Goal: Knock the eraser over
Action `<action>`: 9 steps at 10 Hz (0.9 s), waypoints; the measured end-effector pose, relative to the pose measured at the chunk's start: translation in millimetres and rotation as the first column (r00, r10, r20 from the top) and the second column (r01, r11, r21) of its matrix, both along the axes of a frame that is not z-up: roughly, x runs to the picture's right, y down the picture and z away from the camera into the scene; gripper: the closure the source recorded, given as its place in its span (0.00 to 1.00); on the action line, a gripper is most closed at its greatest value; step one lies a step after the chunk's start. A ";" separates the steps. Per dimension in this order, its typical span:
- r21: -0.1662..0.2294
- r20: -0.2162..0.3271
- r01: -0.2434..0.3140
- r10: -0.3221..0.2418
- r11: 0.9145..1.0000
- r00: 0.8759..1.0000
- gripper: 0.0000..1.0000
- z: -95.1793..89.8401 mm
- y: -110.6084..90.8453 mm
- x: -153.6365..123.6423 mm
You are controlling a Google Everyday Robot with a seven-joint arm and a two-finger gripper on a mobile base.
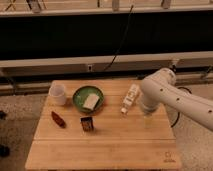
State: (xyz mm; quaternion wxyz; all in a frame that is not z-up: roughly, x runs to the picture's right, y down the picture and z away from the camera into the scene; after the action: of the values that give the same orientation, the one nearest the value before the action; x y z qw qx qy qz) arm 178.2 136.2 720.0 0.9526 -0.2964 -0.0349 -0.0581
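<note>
The eraser [87, 123] is a small dark block with an orange-brown face. It stands upright on the wooden table [105, 145], just in front of the green plate. My white arm reaches in from the right. Its gripper [148, 120] hangs over the table's right side, well to the right of the eraser and apart from it.
A green plate [79, 95] holds a pale whitish block [91, 101]. A white cup [58, 93] stands at the back left. A slim reddish-brown object [58, 119] lies at the left. A white bottle [130, 98] lies left of the arm.
</note>
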 end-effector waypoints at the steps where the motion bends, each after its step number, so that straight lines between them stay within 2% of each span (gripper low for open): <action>1: -0.001 0.006 0.000 0.000 1.000 1.000 0.20 1.4 0.2 -2.8; 9: -0.018 0.055 0.052 -0.051 0.998 0.997 0.20 15.6 10.3 -20.5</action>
State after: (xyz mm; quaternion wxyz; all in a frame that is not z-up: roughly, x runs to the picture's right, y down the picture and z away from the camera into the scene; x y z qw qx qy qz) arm 157.7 146.5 735.6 0.9465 -0.3050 -0.0540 -0.0905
